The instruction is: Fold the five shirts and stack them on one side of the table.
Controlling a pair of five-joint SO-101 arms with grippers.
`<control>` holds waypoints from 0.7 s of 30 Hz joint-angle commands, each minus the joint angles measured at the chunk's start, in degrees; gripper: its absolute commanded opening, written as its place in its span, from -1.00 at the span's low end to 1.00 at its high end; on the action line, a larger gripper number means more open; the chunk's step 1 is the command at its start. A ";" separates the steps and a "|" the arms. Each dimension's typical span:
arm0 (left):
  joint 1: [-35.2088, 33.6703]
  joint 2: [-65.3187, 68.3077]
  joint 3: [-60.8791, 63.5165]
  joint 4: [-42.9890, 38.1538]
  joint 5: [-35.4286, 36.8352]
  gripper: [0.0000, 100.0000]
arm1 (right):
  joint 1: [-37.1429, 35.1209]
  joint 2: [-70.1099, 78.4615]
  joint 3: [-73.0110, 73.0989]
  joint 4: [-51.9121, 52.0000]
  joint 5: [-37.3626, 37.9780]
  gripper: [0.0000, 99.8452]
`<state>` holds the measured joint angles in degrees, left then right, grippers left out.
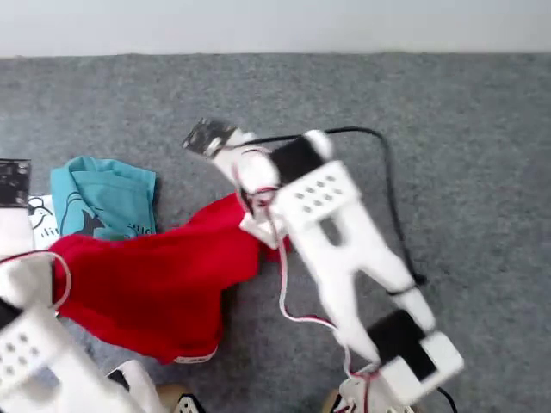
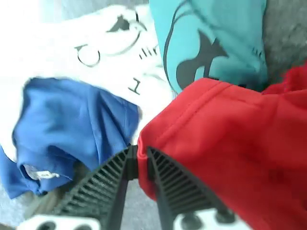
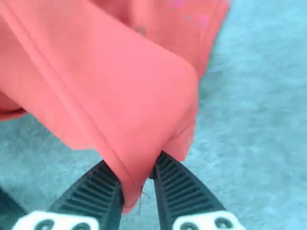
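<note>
A red shirt (image 1: 155, 280) hangs stretched between both arms over the grey table. My left gripper (image 2: 137, 165) is shut on the red shirt's (image 2: 225, 143) hemmed corner at the left side of the table. My right gripper (image 3: 139, 184) is shut on a folded edge of the red shirt (image 3: 110, 91), near the table's middle (image 1: 258, 219). Beside the red one lie a teal shirt (image 1: 103, 196) with a dark print, a white printed shirt (image 2: 96, 52) and a blue shirt (image 2: 67, 124).
The grey carpeted table (image 1: 465, 146) stretches free to the right and at the back. A black cable (image 1: 387, 181) runs along the right arm. A pale wall borders the far edge.
</note>
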<state>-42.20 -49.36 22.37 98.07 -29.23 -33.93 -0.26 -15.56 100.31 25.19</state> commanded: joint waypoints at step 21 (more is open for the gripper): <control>4.57 -26.99 -2.68 -42.02 1.05 -0.97 | 17.63 -43.47 -2.64 -6.11 20.92 -0.98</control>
<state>-37.71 -76.26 22.29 61.14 -28.44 -18.90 -40.18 -15.82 95.91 43.65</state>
